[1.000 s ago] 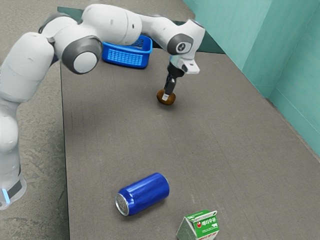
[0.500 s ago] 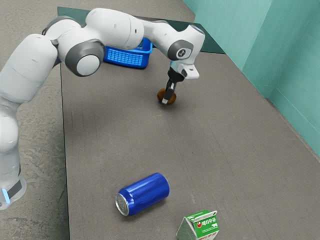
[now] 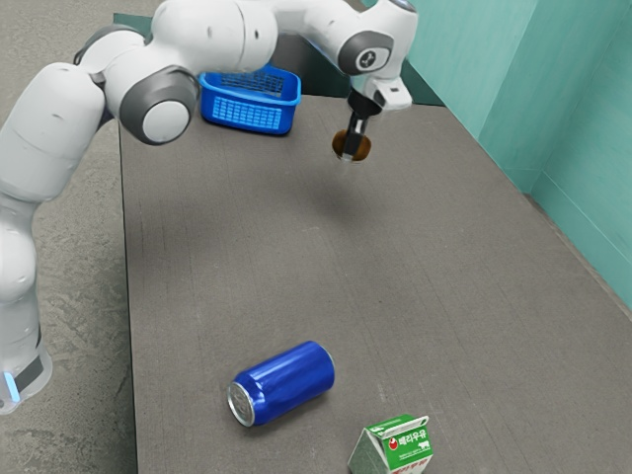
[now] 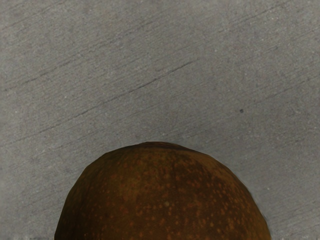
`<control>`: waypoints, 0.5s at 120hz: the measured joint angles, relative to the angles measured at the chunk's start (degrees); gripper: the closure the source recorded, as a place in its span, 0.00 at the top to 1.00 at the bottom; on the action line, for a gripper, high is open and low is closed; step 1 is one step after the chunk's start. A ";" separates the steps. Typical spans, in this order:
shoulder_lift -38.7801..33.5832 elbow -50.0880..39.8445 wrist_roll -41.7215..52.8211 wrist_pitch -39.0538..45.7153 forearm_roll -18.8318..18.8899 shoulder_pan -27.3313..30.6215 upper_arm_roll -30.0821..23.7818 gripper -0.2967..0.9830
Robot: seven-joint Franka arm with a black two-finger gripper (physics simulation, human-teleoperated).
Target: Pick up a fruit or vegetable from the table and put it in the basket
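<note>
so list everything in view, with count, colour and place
fruit: 1, brown, held above the table
basket: 1, blue, table's far end
can: 1, blue with silver end, lying on the table
carton: 1, green and white, beside the can
table: 1, grey
panel: 1, dark green, beyond the table's far edge
wall: at least 1, teal, exterior view's right
floor: 1, grey, exterior view's left
arm: 1, white and grey, from exterior view's left
gripper: 1, black, shut on the fruit
</note>
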 joint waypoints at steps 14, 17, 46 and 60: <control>-0.11 3.23 0.01 -1.68 0.60 0.56 0.16 0.45; -0.14 3.46 0.02 -1.98 0.67 1.38 0.14 0.45; -1.49 3.85 0.27 -3.92 2.21 20.89 -6.96 0.46; -1.00 4.55 0.66 -4.09 3.58 27.97 -10.74 0.45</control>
